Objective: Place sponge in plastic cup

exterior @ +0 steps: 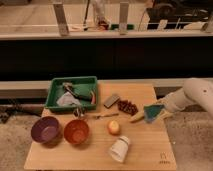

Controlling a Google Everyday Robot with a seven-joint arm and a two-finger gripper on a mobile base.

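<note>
The gripper, at three o'clock on the worktop, has its fingers part open by the sponge. The cup sits at six o'clock.

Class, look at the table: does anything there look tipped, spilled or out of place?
Yes. The white cup near the front of the table lies on its side rather than standing, which looks awkward for dropping anything in. The gripper is at the right edge, by the sponge.
</note>
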